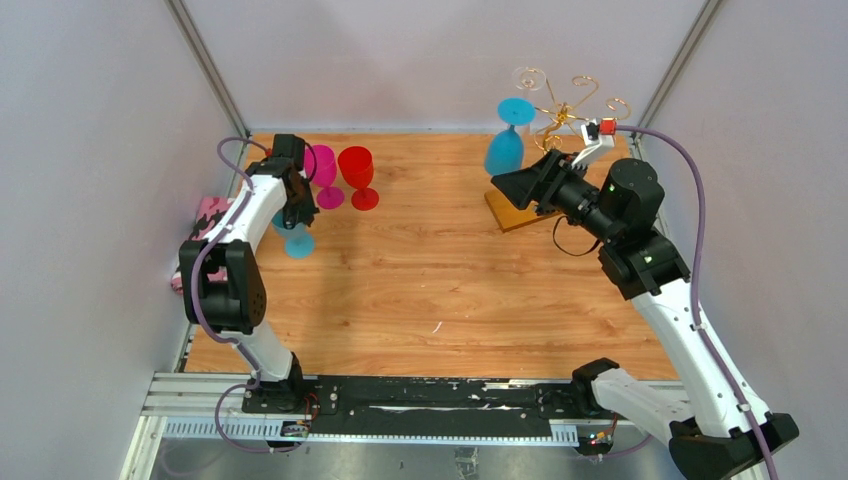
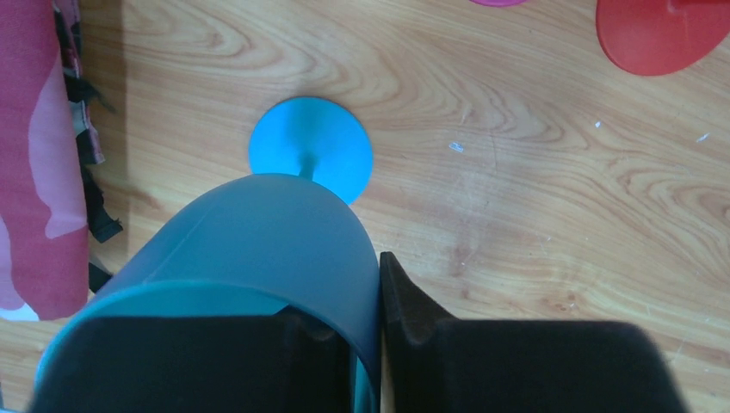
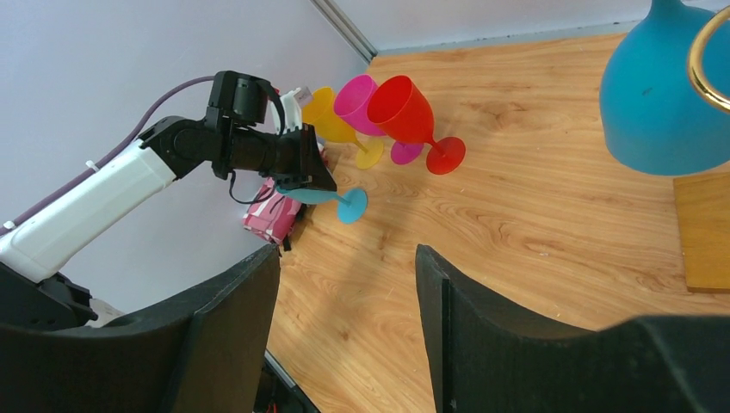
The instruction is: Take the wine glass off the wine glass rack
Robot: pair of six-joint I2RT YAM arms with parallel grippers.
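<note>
- I see the wine glass rack (image 1: 560, 118) far right on the table (image 1: 430, 290); the wine glass (image 1: 505, 150) hangs at its left;
- right gripper (image 1: 505, 186) just before that glass;
- far left, a row of standing glasses (image 3: 357, 99); in front of them, a fourth glass (image 1: 297, 241) in the left gripper (image 1: 299, 213).

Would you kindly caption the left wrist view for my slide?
Left gripper straddling the rim of a blue glass, wooden table below.

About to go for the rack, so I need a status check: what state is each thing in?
Wine glass rack: upright, blue glass hanging on it.
Hanging blue wine glass: upside down on rack.
Other blue wine glass: rim between left gripper's opening fingers.
Red wine glass: upright on table.
Magenta wine glass: upright on table.
Yellow wine glass: upright on table.
Right gripper: open, empty.
</note>
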